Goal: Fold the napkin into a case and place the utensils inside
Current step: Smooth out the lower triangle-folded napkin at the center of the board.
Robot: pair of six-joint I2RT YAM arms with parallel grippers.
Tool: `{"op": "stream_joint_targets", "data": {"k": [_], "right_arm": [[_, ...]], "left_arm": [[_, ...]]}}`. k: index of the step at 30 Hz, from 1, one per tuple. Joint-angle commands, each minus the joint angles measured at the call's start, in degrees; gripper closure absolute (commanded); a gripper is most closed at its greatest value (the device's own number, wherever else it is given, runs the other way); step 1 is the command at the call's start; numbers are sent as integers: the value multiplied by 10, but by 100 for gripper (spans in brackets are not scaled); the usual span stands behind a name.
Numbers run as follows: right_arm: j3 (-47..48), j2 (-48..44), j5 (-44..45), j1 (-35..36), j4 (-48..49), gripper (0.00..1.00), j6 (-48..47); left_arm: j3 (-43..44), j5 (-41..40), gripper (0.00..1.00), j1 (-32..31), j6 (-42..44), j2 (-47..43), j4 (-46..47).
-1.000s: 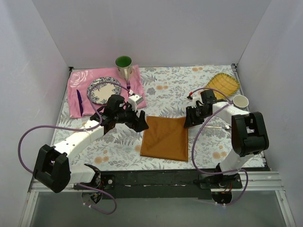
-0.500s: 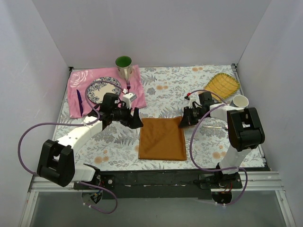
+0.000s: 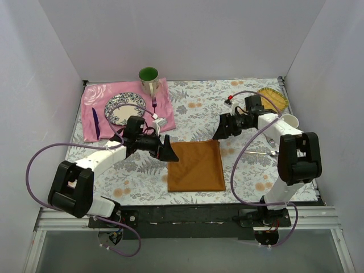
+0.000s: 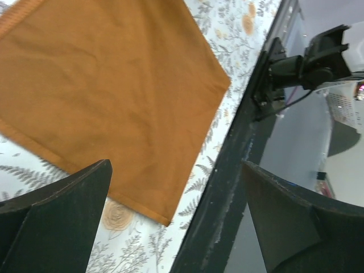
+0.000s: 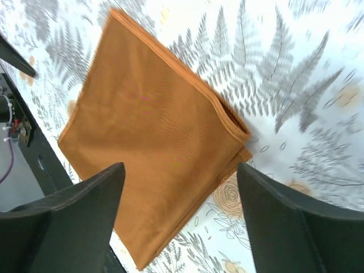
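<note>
The rust-orange napkin (image 3: 195, 166) lies flat, folded into a rectangle on the floral table cover, and fills the left wrist view (image 4: 114, 85) and the right wrist view (image 5: 153, 148). My left gripper (image 3: 168, 149) (image 4: 176, 165) hovers open at its far left corner with nothing between its fingers. Just above the far right corner, my right gripper (image 3: 219, 132) (image 5: 180, 165) is also open and holds nothing. A silver spoon (image 3: 263, 152) lies right of the napkin beside the right arm. A purple fork (image 3: 154, 102) and a purple knife (image 3: 95, 122) rest on the pink cloth.
A pink cloth (image 3: 94, 94) at the back left carries a patterned plate (image 3: 124, 108) and a green mug (image 3: 149, 78). A yellow woven tray (image 3: 272, 100) and a white cup (image 3: 289, 121) stand at the back right. The black front rail (image 3: 193, 213) borders the table.
Both grippers have opened and let go of the napkin's far corners. The right gripper has drawn back and up from its corner; the left has shifted slightly nearer.
</note>
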Motion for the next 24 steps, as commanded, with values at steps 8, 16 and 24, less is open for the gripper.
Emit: {"op": "stream_joint_targets", "data": {"k": [8, 16, 24], "right_arm": [[-7, -41, -133, 19, 33, 6, 74], [-67, 1, -157, 40, 184, 5, 211], [-76, 83, -165, 37, 204, 6, 190]], "left_arm": [[-29, 62, 2, -38, -143, 45, 158], [-13, 39, 3, -59, -168, 102, 186], [-16, 28, 3, -60, -172, 168, 188]]}}
